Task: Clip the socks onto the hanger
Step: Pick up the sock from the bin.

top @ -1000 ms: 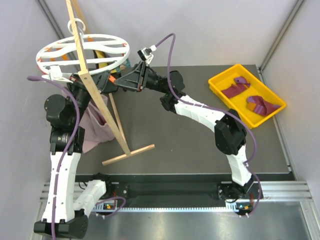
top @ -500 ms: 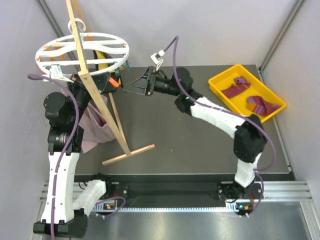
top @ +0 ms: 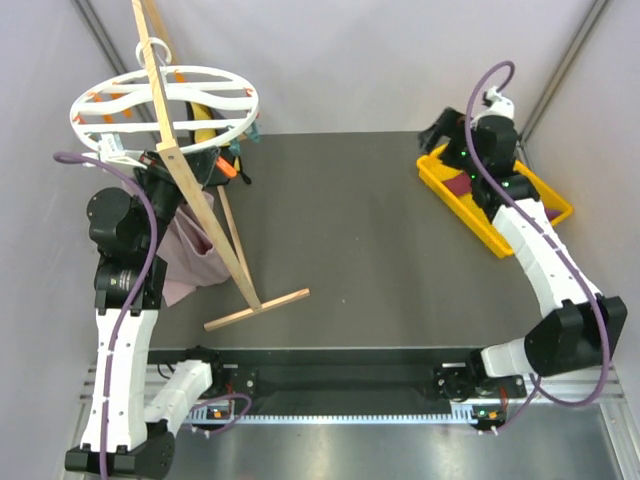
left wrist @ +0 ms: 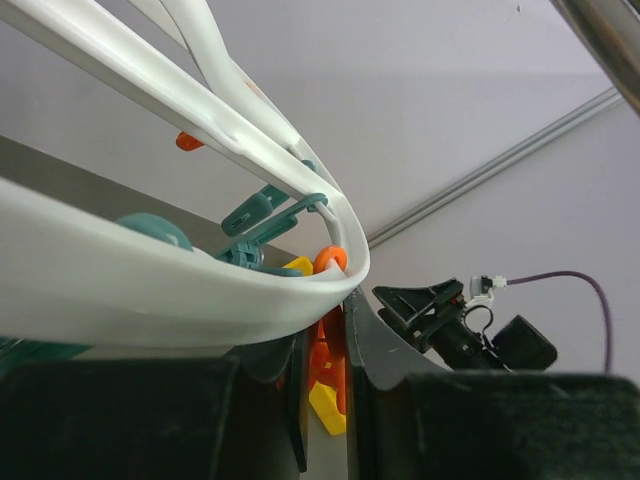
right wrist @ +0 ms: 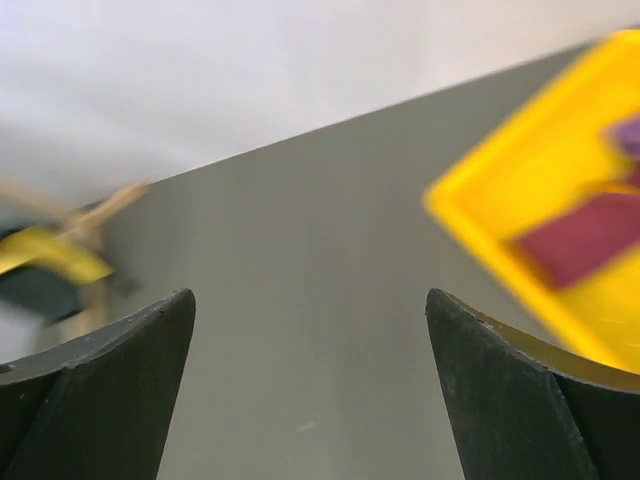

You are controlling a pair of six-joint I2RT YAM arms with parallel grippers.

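One orange clip (left wrist: pixel 322 350) at hanger (left wrist: pixel 180 290) rim

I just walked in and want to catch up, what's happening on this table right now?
Two robot arms are working on clipping socks to a hanger. The left gripper pinches an orange clip on the rim of the white hanger. The right gripper is open by the yellow tray, where the maroon socks lie, not yet picked up.
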